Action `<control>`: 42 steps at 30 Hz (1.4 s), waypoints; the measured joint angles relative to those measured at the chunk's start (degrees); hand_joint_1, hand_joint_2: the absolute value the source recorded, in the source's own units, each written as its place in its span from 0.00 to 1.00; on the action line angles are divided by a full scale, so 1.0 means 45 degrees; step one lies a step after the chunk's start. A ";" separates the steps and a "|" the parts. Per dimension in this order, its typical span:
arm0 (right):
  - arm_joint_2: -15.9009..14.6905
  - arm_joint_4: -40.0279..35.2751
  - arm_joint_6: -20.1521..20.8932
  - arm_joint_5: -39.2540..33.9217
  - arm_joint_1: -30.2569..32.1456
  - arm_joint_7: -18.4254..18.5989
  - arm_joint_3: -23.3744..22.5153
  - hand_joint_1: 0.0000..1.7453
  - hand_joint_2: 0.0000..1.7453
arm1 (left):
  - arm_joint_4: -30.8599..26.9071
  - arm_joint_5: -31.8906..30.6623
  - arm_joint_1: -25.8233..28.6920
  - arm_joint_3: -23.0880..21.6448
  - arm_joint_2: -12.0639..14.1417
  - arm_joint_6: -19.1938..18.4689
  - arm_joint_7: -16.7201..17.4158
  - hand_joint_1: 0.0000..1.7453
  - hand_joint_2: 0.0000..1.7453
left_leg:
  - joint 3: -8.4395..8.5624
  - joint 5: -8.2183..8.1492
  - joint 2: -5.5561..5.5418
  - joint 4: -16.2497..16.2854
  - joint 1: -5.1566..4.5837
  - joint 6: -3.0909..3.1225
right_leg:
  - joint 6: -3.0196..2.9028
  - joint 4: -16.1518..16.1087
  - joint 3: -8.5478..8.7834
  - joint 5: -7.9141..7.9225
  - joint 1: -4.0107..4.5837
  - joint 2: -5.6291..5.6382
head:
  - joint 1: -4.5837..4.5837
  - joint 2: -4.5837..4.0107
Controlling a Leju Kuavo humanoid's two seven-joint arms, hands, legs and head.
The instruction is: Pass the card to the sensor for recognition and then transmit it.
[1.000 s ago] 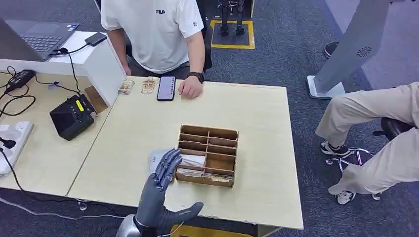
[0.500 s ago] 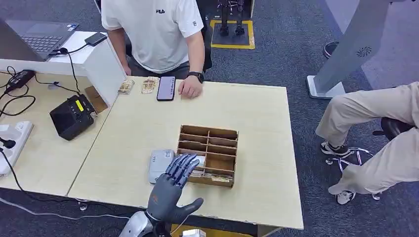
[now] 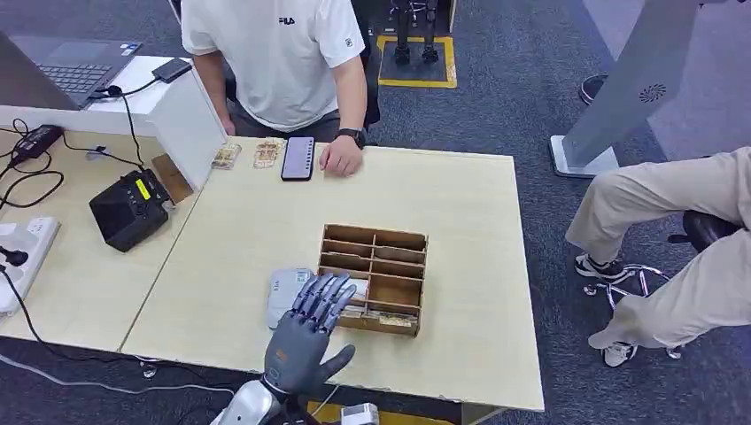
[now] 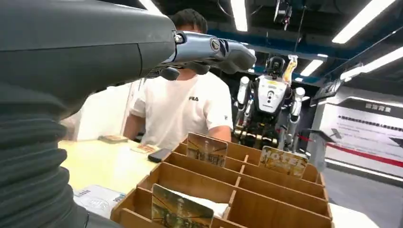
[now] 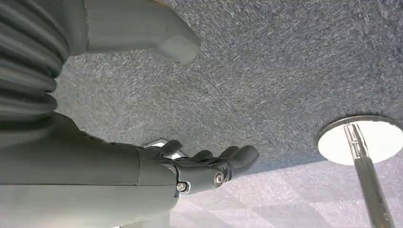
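Hovering empty with fingers spread, your left hand (image 3: 305,332) hangs over the wooden organizer's (image 3: 373,277) near-left corner by the table's (image 3: 460,212) near edge, cards (image 4: 206,148) upright inside, while your right hand (image 5: 199,166) hangs open above carpet.

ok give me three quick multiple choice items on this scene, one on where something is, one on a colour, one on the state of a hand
1. Where is the small grey box-shaped sensor?
A. on the table beside the compartmented wooden card rack
B. on the floor
C. inside the rack

2. What colour is the smartphone lying by the seated person's hand?
A. white
B. black
C. red

3. What is the robot's left hand doing?
A. holding a card
B. hovering empty, fingers spread, over the rack's near corner
C. pressing the phone

Answers: 1 A, the head view shows the sensor against the rack's side. 2 B, its rim is black. 3 B, the head view shows the fingers apart, nothing in them.
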 joint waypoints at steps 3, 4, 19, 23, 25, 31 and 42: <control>0.0000 0.0000 0.0000 0.0083 0.0000 0.0005 0.0000 0.00 1.00 | 0.0136 -0.0533 -0.0043 0.0005 -0.0068 0.0039 0.0358 0.00 1.00 | -0.0001 0.0000 0.0000 0.0000 0.0000 0.0000 | 0.0000 0.0000 0.0000 0.0000 0.0000 0.0000 | 0.0000 0.0000; 0.0000 0.0000 0.0000 0.0078 0.0000 0.0010 0.0000 0.00 1.00 | 0.0176 -0.0697 -0.0062 0.0005 -0.0083 0.0059 0.0448 0.00 1.00 | -0.0001 0.0000 0.0000 0.0000 0.0000 0.0000 | 0.0000 0.0000 0.0000 0.0000 0.0000 0.0000 | 0.0000 0.0000; -0.0005 0.0039 0.0000 0.0059 0.0000 0.0010 0.0000 0.00 1.00 | 0.0539 -0.1609 -0.0258 0.0005 -0.0175 0.0020 0.1302 0.00 1.00 | -0.0001 0.0000 0.0000 0.0000 0.0000 0.0000 | 0.0000 0.0000 0.0000 0.0000 0.0000 0.0000 | 0.0004 0.0000; -0.0005 0.0049 0.0000 0.0005 0.0000 0.0010 0.0000 0.00 1.00 | 0.0685 -0.1862 -0.0337 0.0044 -0.0253 -0.0092 0.1770 0.00 1.00 | -0.0001 0.0000 0.0000 0.0000 0.0000 0.0000 | 0.0000 0.0000 0.0000 0.0000 0.0000 0.0000 | 0.0005 0.0000; -0.0005 0.0053 0.0000 -0.0024 -0.0001 0.0010 0.0000 0.00 1.00 | 0.0768 -0.2037 -0.0401 0.0092 -0.0253 -0.0321 0.1984 0.00 1.00 | -0.0001 0.0000 0.0000 0.0000 0.0000 0.0000 | 0.0000 0.0000 0.0000 0.0000 0.0000 0.0000 | 0.0000 0.0000; -0.0005 0.0087 0.0000 -0.0058 -0.0001 0.0010 0.0000 0.00 1.00 | 0.1152 -0.2610 -0.0589 0.0228 -0.0355 -0.1088 0.2741 0.00 1.00 | -0.0001 0.0000 0.0000 0.0000 0.0000 0.0000 | 0.0000 0.0000 0.0000 0.0000 0.0000 -0.0001 | 0.0005 0.0000; -0.0019 0.0165 0.0000 -0.0092 -0.0001 0.0010 0.0000 0.00 1.00 | 0.1651 -0.2658 -0.0856 0.0423 -0.0398 -0.1666 0.3279 0.00 1.00 | -0.0002 0.0000 0.0000 0.0000 0.0000 0.0000 | 0.0000 0.0000 0.0000 0.0000 0.0000 0.0000 | 0.0000 0.0000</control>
